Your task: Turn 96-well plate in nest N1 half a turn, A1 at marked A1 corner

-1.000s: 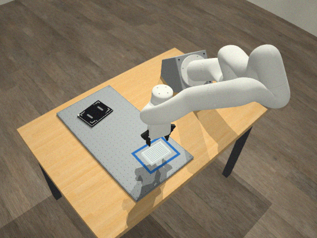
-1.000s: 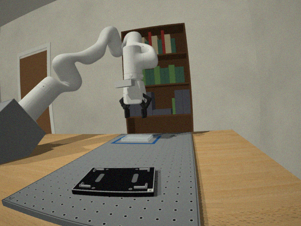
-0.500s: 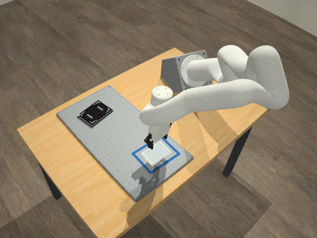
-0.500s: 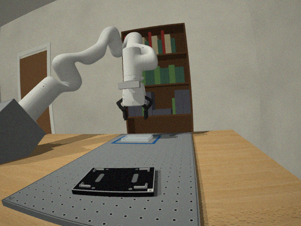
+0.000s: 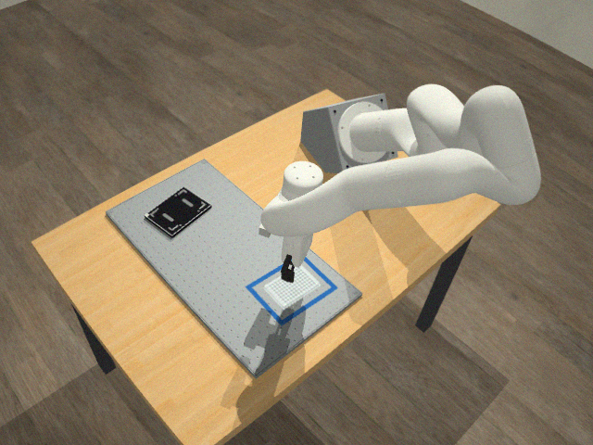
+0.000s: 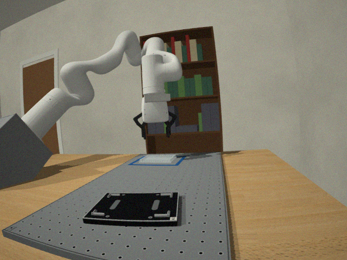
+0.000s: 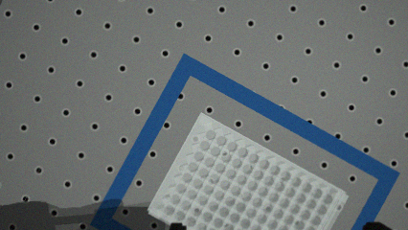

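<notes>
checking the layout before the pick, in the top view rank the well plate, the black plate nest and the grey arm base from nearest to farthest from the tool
1. Well plate: right under the open tool, inside the blue frame.
2. Black plate nest: far end of the perforated board, up-left.
3. Grey arm base: off the board, at the table's back edge. Its gap from the nest's rank is modest.

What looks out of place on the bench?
The well plate lies inside the blue tape square, not in the black nest, which sits vacant at the board's other end. The open gripper hangs above the plate.
</notes>
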{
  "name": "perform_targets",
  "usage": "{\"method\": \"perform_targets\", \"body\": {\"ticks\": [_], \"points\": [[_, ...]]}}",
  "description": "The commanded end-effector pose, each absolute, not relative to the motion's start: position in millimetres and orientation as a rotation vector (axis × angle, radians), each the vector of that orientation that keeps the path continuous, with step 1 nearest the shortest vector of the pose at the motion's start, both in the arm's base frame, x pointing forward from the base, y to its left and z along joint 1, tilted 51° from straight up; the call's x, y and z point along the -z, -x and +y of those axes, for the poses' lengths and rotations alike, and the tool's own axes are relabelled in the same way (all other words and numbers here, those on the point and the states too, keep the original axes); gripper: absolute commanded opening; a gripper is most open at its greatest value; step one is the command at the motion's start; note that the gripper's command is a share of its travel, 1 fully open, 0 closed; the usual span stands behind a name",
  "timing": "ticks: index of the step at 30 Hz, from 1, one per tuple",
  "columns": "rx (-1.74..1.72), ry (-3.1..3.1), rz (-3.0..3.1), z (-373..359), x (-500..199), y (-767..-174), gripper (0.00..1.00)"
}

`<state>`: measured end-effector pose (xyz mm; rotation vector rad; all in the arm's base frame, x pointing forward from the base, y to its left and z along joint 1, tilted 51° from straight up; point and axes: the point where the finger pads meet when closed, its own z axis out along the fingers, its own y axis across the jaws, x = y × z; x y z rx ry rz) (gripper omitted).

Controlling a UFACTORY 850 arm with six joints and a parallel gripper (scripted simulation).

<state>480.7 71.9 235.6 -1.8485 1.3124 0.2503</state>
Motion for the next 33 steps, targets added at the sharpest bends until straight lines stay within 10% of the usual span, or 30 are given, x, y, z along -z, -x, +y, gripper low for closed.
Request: {"method": "perform_targets", "body": {"ticks": [1,33], "points": [[-0.156,1.934,1.153,71.6,-235.9,-481.1,1.0],[0.329,2.259,0.194,71.6,-235.9,-481.1,1.0]]}}
